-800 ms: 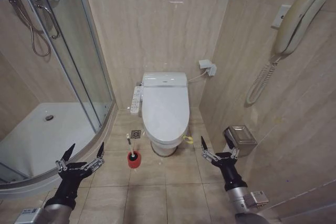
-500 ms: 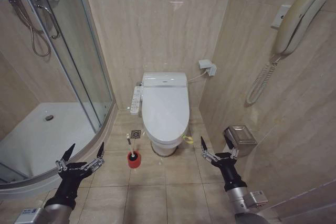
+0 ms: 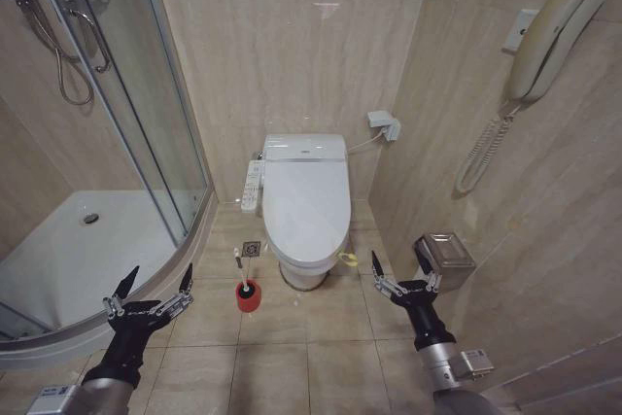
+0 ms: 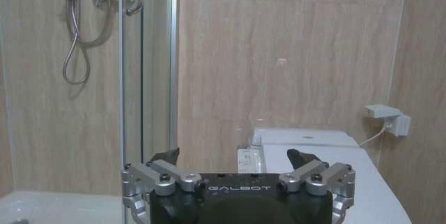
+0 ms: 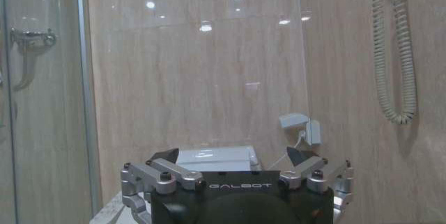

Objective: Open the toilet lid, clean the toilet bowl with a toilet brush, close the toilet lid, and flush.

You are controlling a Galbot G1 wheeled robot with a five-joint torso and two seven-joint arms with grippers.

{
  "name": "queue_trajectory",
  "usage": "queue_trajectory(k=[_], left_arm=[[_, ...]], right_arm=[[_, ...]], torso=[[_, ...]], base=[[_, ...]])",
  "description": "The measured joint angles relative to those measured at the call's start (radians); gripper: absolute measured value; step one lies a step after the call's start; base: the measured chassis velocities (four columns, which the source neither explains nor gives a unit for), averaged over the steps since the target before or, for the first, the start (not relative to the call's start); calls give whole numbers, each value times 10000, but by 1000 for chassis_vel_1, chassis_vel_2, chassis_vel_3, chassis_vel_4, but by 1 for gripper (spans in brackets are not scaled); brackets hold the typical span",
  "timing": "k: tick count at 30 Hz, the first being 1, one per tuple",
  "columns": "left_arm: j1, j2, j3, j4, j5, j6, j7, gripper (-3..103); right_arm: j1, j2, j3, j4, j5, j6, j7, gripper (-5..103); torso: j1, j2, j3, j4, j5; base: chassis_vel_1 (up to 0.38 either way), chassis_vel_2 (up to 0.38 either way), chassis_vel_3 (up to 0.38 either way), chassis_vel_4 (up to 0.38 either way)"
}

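We see the toilet lid (image 3: 306,199) shut flat, a long glossy white oval just below the centre of the head view, narrowing toward us, with a green-and-yellow band (image 3: 347,259) tied at its front edge near 4 o'clock of the lid. Beneath it the toilet bowl (image 3: 303,272) shows as a rounded white ceramic front on a pedestal, standing on the beige floor tiles (image 3: 292,357).

At about 8 o'clock from the bowl, near its foot, the toilet brush (image 3: 238,261) shows a thin white handle, its lower end sitting in a round red cup holder (image 3: 249,296). A white control panel (image 3: 252,186) hangs at the lid's 9 o'clock side.

Farther out at 9 o'clock we see the curved white shower tray (image 3: 78,255) behind glass; at 3 o'clock a small metal bin (image 3: 444,258) by the wall, and a wall phone (image 3: 544,41) toward 2 o'clock.

Our left gripper (image 3: 149,293) hangs at 7 o'clock, fingers spread wide and holding nothing. Our right gripper (image 3: 400,274) sits at 5 o'clock, well apart from the bowl, likewise spread wide and empty.
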Motion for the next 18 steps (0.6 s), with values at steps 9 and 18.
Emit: queue_trajectory(k=[9,18], left_arm=[[0,0,0,0,0,0,0,100],[-1,0,0,0,0,0,1,100]], right_arm=[[142,-28,-5,-134,128,29,56,100],[393,-115,120,-332,156,238,176,100]], torso=[[0,0,0,0,-1],[14,-3,4,-1,-3]], base=[[-114,109,99,-104],[-196,205,216,-202]])
